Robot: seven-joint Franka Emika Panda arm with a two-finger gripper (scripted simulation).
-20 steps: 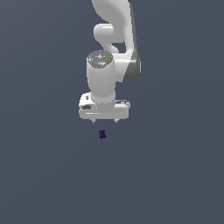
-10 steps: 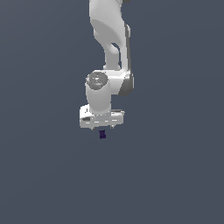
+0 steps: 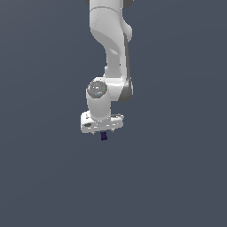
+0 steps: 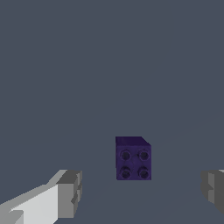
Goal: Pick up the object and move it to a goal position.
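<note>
Grey floor; wrist view alone shows block (image 4: 133, 158) studs between claw (image 4: 142, 192) fingers.

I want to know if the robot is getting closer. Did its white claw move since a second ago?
Yes. In the exterior view the gripper has come down onto the purple block, which stayed put; earlier a clear gap separated them. Its fingers now straddle the block, open.

Simulated scene, not a real room: flat, uniform dark slate-grey backdrop fills both views, no walls, furniture or horizon. Faint diagonal shading lines on the grey floor (image 4: 183, 127) beyond the claw (image 4: 141, 192) are the only surface cue. White robot arm (image 3: 108, 53) above the claw has smooth, untextured render shading. Small purple studded block (image 4: 133, 158) between the claw's grey fingertips (image 4: 70, 192) looks like a clean CG model.
</note>
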